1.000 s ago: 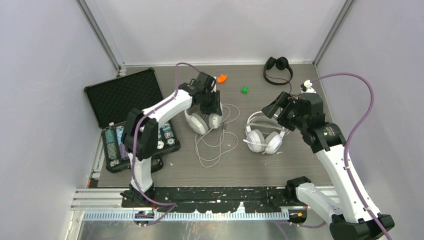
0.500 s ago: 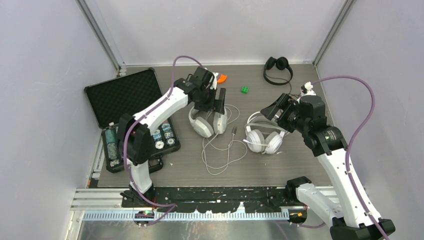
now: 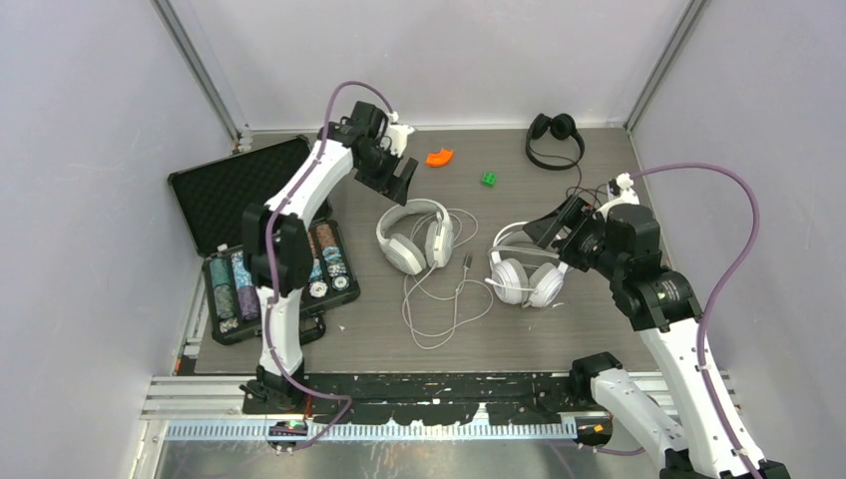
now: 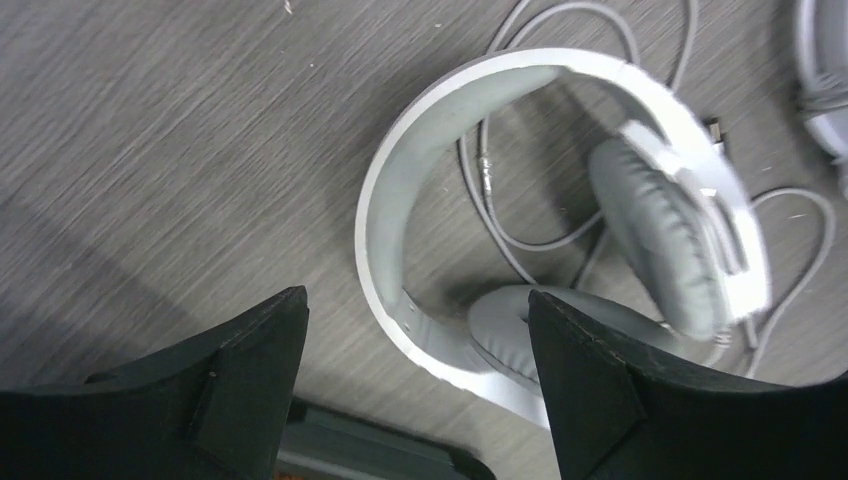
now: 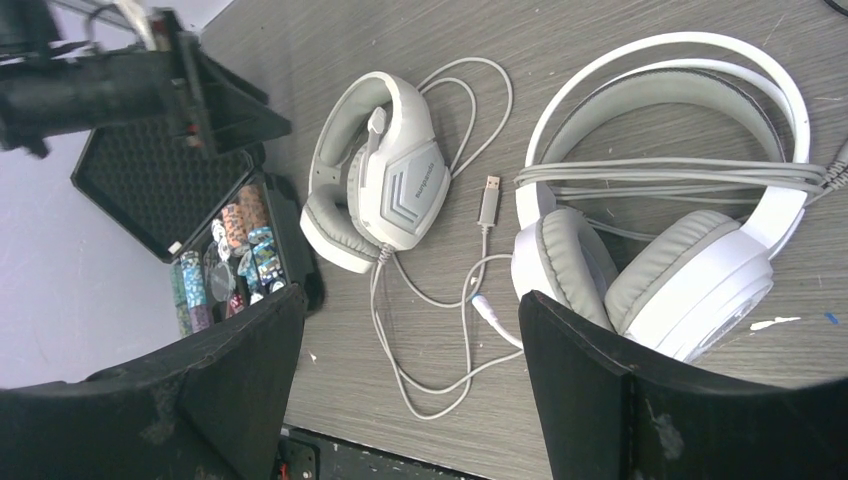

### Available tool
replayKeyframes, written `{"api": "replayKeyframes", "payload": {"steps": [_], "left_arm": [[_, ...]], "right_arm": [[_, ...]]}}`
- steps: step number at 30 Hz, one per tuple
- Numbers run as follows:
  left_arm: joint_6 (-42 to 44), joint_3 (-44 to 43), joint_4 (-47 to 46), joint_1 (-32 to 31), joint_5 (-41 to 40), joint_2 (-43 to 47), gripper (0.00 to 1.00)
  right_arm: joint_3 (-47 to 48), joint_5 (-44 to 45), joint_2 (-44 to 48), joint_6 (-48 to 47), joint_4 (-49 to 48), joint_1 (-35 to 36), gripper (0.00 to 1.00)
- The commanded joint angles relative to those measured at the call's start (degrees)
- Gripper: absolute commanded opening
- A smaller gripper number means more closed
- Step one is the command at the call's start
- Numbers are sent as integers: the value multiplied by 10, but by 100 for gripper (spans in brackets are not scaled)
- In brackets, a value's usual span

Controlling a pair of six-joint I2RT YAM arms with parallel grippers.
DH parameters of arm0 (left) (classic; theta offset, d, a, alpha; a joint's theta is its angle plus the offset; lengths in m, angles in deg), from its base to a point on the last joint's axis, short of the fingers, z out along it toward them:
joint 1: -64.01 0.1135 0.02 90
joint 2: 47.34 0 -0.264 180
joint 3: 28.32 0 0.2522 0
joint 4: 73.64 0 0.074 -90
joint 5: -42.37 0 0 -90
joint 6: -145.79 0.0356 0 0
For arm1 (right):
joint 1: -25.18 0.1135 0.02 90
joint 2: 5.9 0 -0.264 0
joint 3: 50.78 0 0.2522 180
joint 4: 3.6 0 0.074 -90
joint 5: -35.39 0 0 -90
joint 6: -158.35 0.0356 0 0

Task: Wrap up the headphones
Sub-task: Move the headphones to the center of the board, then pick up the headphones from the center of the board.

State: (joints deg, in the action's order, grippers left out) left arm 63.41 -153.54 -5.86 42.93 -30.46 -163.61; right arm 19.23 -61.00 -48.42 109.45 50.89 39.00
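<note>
Pale grey padded over-ear headset (image 3: 411, 238), white cable (image 5: 467, 335) sprawled beside it; left gripper (image 3: 392, 176) and right gripper (image 3: 547, 224) gape, empty. Risk: snagged loops could drag the headset.

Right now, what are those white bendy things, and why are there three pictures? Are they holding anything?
They are two robot arms bolted to a table. The big picture is taken from above. The other two come from small cameras on each arm's wrist, so the black shapes at the bottom are that arm's own claw. The left claw and the right claw are both open and hold nothing. On the table lie a pale grey headset with its loose cable, a white headset with cable wound across its band, small black headphones, an open case of poker chips, an orange piece and a green block.
</note>
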Motion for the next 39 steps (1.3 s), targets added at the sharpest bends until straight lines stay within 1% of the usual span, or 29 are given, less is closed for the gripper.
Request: {"api": "replayKeyframes", "payload": {"steps": [1,6,10,14,17,20,25,27,32,35,37,39], "left_arm": [[97,-42,40,8,25,-65,83],[116,-59,17,15,20,-116,84],[111,-83,3,15,20,-154,85],[98,-99,-9,15,43,-184,84],[91,-100,-24,15,62,-200,82],[85,-111,-27,15,78,-218,78],[78,-106,-42,13,77,-222,66],[75,-87,-59,13,77,-213,59],[58,-39,-104,13,79,-171,36],[58,-17,-113,13,68,-139,22],[57,-21,-104,13,58,-120,14],[52,-39,-84,13,51,-101,9]], "right_arm": [[9,-8,16,-6,-18,3,83],[12,-16,15,-8,-18,3,83],[20,-24,4,-12,-16,3,83],[35,-25,-11,-22,-16,3,83],[46,-22,-18,-28,-14,3,83],[49,-17,-22,-30,-14,3,83],[37,-6,-22,-25,-23,3,83],[34,-6,-25,-25,-26,3,83],[36,-8,-35,-22,-21,3,83],[32,-10,-33,-15,-26,3,83],[29,-16,-34,-11,-31,3,83],[26,-22,-37,-11,-34,3,83]]}}
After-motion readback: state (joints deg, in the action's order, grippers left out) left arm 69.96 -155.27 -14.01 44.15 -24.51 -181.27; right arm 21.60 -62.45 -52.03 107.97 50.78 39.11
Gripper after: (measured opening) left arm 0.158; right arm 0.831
